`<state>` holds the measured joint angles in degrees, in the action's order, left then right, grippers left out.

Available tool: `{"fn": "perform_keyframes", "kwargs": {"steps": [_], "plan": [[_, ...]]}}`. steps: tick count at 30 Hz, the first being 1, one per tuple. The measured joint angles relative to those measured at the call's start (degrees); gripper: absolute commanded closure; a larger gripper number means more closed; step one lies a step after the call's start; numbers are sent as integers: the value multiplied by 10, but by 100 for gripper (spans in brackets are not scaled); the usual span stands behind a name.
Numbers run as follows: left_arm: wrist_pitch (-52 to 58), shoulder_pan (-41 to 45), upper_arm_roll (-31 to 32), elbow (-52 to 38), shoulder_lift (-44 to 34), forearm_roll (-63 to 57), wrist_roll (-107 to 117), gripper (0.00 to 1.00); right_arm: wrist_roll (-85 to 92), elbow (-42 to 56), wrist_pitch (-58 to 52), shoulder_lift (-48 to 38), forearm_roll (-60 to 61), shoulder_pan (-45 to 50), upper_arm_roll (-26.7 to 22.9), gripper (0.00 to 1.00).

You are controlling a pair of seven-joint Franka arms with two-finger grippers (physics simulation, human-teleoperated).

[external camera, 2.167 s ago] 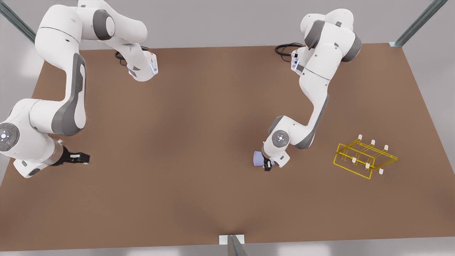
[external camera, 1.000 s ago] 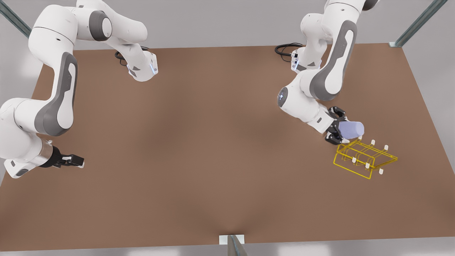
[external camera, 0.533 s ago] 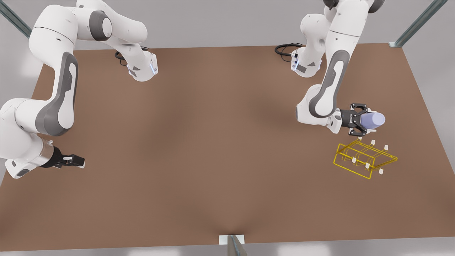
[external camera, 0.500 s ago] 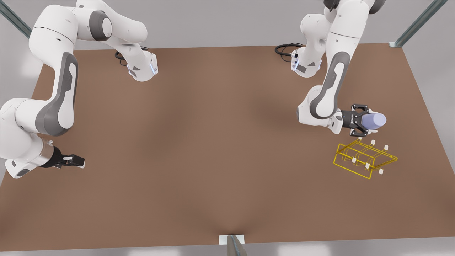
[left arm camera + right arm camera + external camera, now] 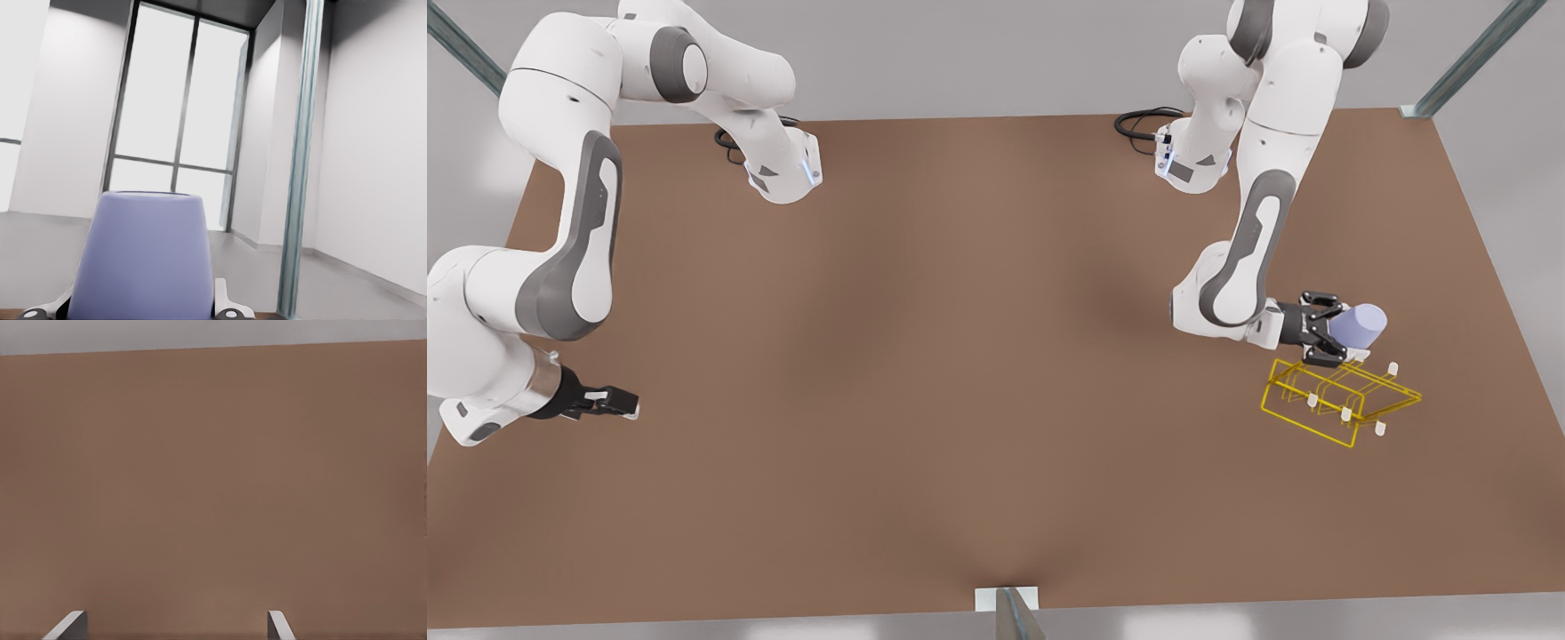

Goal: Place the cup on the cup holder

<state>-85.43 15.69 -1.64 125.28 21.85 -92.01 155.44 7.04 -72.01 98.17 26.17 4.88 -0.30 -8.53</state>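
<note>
Left gripper (image 5: 1329, 338) is clamped on the cup (image 5: 1357, 326), at the holder's (image 5: 1316, 418) far edge. Right gripper (image 5: 618, 404), fingers apart, waits over bare table (image 5: 960, 356) far left.

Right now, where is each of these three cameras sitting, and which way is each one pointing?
Front view: high off the arms, looking down on the brown table, both arms and the cup holder.
Left wrist view: rides the arm at the front view's right, facing windows; the cup sits in the left end effector.
Right wrist view: rides the waiting arm at the front view's left, facing bare table past the open right end effector.
Shared: front and left wrist views show the cup.
</note>
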Motion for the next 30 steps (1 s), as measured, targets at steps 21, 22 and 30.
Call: {"fn": "perform_keyframes", "kwargs": {"steps": [21, 22, 30], "plan": [[-7, 29, -23, 64, -26, 25, 106, 17, 25, 0, 1, 3, -2, 3, 1, 0], [-9, 27, -23, 64, -24, 24, 106, 17, 25, 0, 1, 4, -2, 3, 1, 0], [-30, 11, -29, 63, 0, 0, 106, 17, 29, 0, 1, 8, -2, 4, 3, 0]]}}
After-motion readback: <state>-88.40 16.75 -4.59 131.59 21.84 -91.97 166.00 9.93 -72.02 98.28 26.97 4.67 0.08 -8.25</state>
